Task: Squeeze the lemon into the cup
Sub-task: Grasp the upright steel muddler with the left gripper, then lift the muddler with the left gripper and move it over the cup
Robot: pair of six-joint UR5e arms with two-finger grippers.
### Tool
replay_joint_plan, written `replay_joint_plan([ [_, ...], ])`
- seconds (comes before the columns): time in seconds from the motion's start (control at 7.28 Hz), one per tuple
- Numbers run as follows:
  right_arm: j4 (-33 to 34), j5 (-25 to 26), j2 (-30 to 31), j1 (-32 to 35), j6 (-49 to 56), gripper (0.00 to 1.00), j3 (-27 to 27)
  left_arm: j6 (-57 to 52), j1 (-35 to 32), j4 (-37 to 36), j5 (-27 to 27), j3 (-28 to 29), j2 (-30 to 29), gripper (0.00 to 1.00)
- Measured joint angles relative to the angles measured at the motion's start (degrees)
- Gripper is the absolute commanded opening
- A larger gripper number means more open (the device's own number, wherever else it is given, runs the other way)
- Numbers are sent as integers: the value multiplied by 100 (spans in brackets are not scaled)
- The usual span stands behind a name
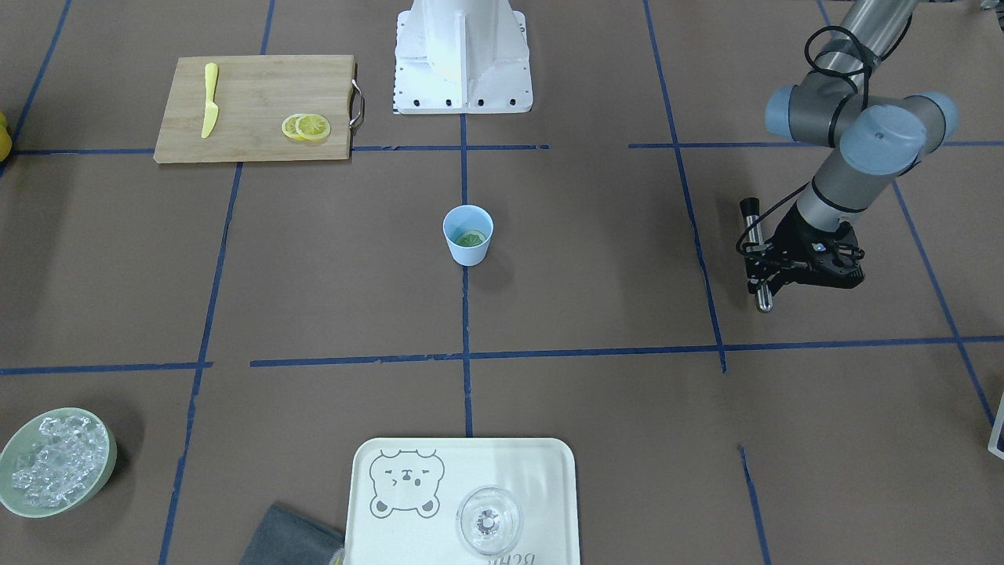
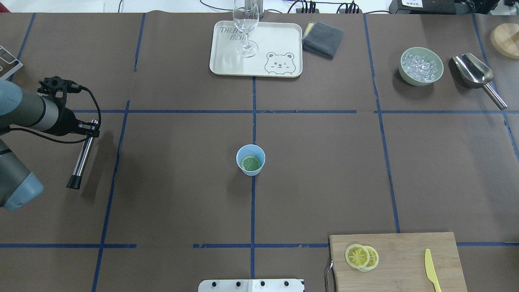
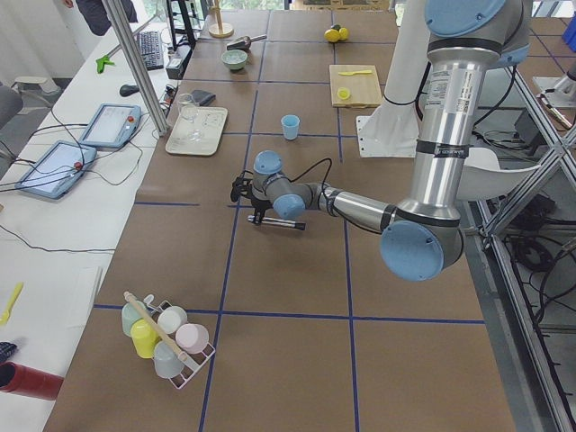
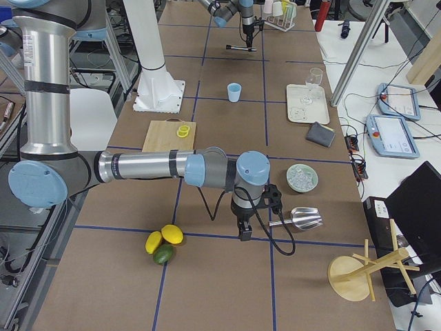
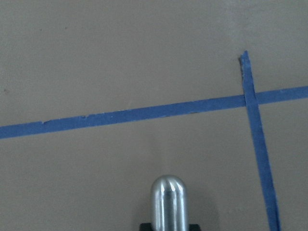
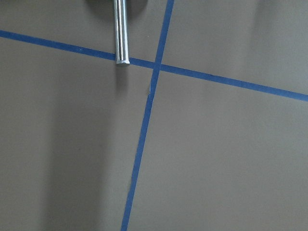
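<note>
The light blue cup (image 2: pixel 250 159) stands upright at the table's middle, and one lemon slice (image 2: pixel 250 163) lies flat inside it; the cup also shows in the front-facing view (image 1: pixel 467 235). Two more lemon slices (image 2: pixel 361 256) overlap on the wooden cutting board (image 2: pixel 405 247). My left gripper (image 2: pixel 90 129) is far to the cup's left and is shut on a silver metal rod with a black tip (image 2: pixel 81 158). It holds the rod low over the table. My right gripper (image 4: pixel 243 234) shows only in the exterior right view, near the scoop, and I cannot tell whether it is open or shut.
A yellow knife (image 2: pixel 432 271) lies on the board. A tray (image 2: pixel 227 67) with a stemmed glass (image 2: pixel 246 28), a grey cloth (image 2: pixel 323 38), a bowl of ice (image 2: pixel 421 66) and a metal scoop (image 2: pixel 476 75) stand along the far edge.
</note>
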State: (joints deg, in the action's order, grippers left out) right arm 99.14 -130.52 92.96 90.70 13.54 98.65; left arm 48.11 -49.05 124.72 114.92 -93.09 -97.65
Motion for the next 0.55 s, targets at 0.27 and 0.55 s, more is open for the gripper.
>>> replay_joint_plan([
  [0.27,0,2,5,23,1,100,-3,-727,-176,29,-320,-392,-70,0],
  [0.55,0,4,39,115,11,100,-9,-1973,-236,82,-858,-607,-524,0],
])
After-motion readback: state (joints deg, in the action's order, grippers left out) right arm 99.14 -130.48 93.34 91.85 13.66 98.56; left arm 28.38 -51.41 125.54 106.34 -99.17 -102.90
